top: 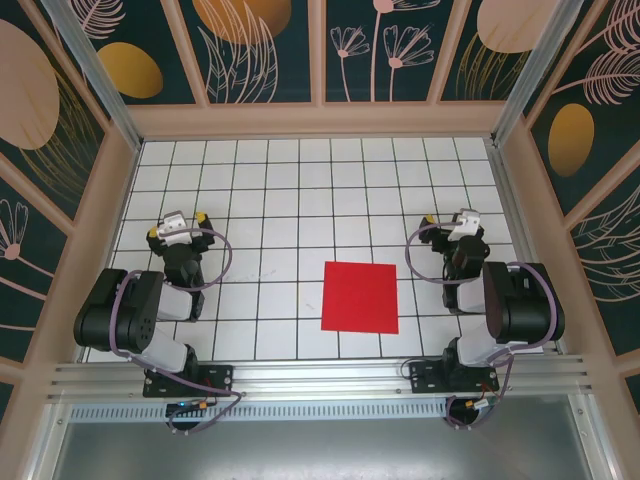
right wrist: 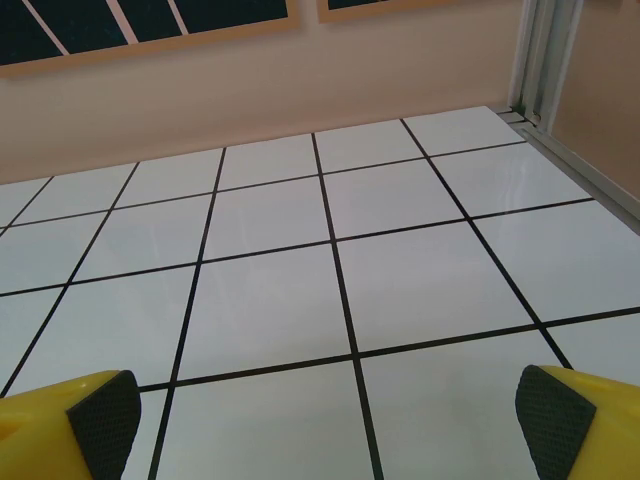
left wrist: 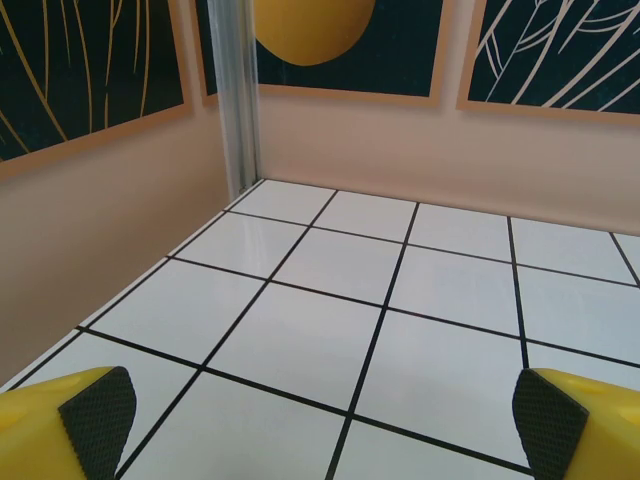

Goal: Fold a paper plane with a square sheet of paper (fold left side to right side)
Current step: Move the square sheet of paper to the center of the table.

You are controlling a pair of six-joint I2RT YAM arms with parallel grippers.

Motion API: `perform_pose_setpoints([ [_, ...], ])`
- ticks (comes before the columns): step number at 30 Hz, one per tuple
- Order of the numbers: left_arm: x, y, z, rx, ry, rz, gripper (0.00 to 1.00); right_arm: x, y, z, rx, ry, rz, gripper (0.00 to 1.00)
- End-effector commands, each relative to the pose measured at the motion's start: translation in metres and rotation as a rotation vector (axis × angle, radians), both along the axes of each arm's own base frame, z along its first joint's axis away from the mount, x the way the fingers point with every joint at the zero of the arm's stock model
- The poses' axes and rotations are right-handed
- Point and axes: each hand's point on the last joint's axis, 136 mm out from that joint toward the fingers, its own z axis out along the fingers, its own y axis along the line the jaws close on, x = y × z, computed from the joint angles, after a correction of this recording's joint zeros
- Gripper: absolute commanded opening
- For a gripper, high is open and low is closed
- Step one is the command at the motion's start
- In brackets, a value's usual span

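In the top view, the square sheet of paper [top: 360, 296] lies flat and unfolded on the white tiled table [top: 270, 200], just right of centre in the lower half of the frame. Its edges run roughly along the grid lines. It sits between the two arms, nearer the right one, and touches neither.

The left arm [top: 125, 312] is folded compactly at the lower left of the frame, with its elbow drawn back toward the base. The left gripper [top: 180, 226] points toward the far wall. In the left wrist view the left gripper [left wrist: 320, 415] has its jaws spread wide, with the black ribbed pads [left wrist: 98, 415] at opposite lower corners and bare tile in the gap between them. The fingers are released and grasp nothing.

The right arm [top: 520, 300] mirrors this pose at the lower right of the top view, with the right gripper [top: 450, 222] directed toward the far wall. In the right wrist view the right gripper [right wrist: 330, 415] is likewise spread wide, with pads [right wrist: 105, 415] at the lower corners above bare tile, released and grasping nothing
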Motion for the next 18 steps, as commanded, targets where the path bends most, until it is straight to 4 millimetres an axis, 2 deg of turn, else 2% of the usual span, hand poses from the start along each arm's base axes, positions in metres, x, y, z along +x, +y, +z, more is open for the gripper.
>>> perform_pose_setpoints([
  [1, 0.002, -0.001, 0.007, -0.017, -0.029, -0.011, 0.99, 0.006, 0.000, 0.011, -0.005, -0.037, 0.013, 0.99],
  [14, 0.001, -0.001, 0.009, -0.015, -0.036, -0.013, 0.99, 0.005, -0.001, 0.011, 0.003, -0.039, 0.020, 0.99],
  [16, -0.001, -0.003, 0.016, -0.013, -0.047, -0.027, 0.98, 0.006, -0.008, 0.015, 0.015, -0.038, -0.024, 0.99],
  [18, -0.006, -0.004, 0.034, -0.006, -0.066, -0.033, 0.99, 0.006, -0.014, 0.026, 0.023, -0.034, -0.060, 0.99],
])
